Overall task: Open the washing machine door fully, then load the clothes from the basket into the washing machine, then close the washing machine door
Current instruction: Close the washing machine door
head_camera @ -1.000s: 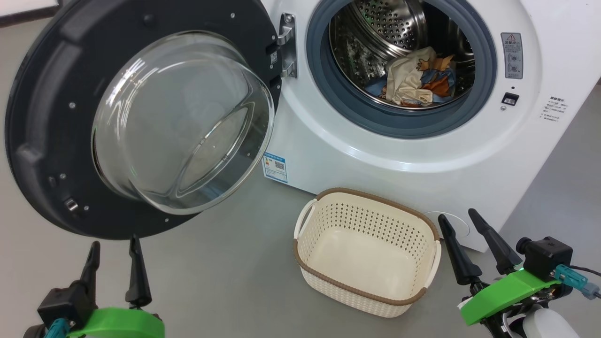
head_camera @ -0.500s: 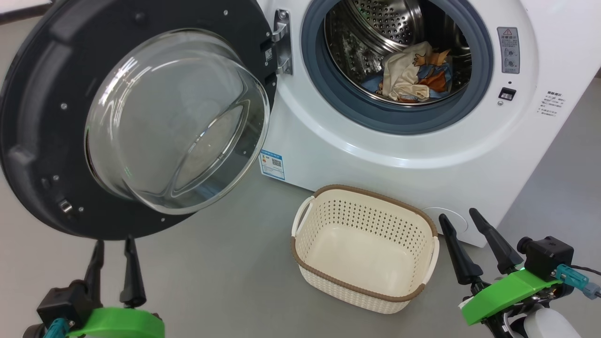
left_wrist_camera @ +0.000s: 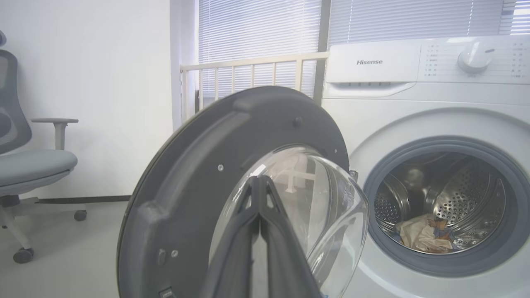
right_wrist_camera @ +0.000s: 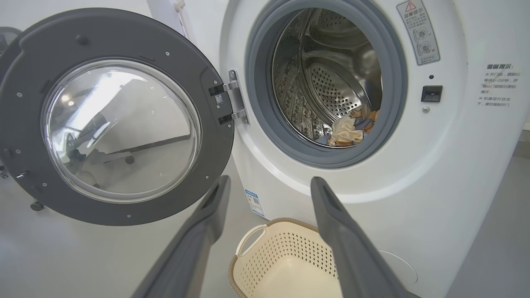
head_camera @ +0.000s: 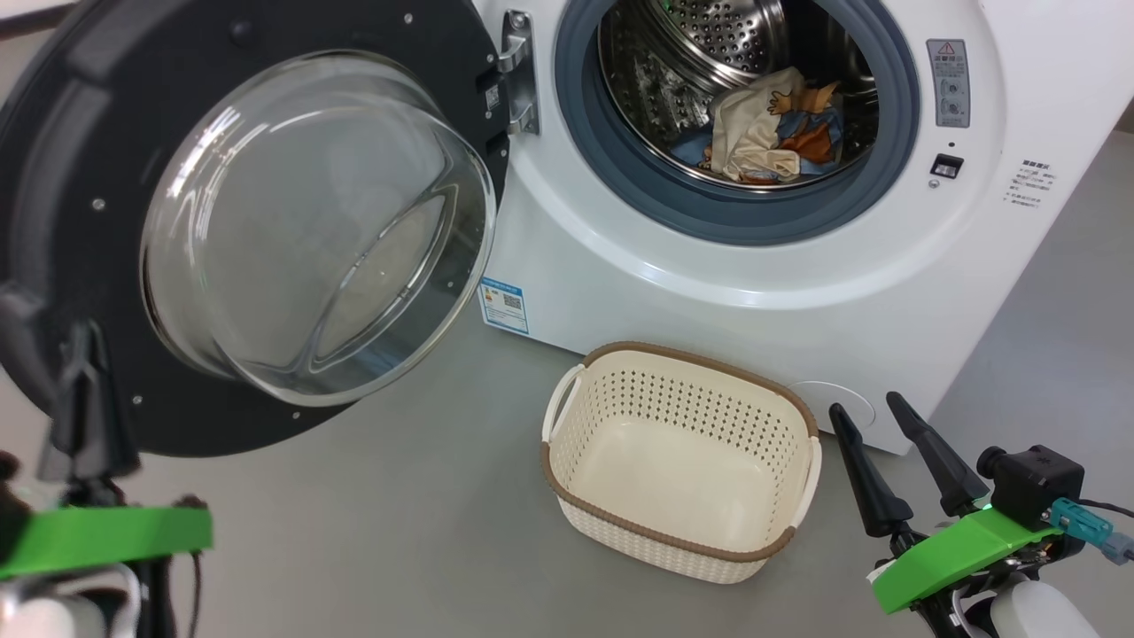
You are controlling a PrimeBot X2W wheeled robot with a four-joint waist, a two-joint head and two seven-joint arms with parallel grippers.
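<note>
The washing machine (head_camera: 709, 292) stands with its door (head_camera: 89, 133) swung wide open to the left, glass bowl facing me. The cream and blue clothes (head_camera: 762, 133) lie inside the steel drum and also show in the wrist views as clothes (left_wrist_camera: 422, 238) and clothes (right_wrist_camera: 345, 130). The basket (head_camera: 673, 416) sits empty on the floor in front of the machine. My left gripper (head_camera: 84, 341) is shut on nothing and raised in front of the door's lower left rim; whether it touches is unclear. In its wrist view the left gripper (left_wrist_camera: 258, 180) points at the door (left_wrist_camera: 198, 165). My right gripper (head_camera: 866, 406) stands open to the right of the basket, with nothing between its fingers.
A grey floor (head_camera: 399, 514) stretches in front of the machine. A grey office chair (left_wrist_camera: 25, 165) on castors stands to the left beyond the door. A white railing (left_wrist_camera: 248, 66) and window blinds are behind the door. The right gripper (right_wrist_camera: 270, 182) is to the right of the basket (right_wrist_camera: 281, 256).
My left gripper has shut and risen up and to the left, now in front of the door's lower left rim. The camera has shifted slightly. The right arm has not moved.
</note>
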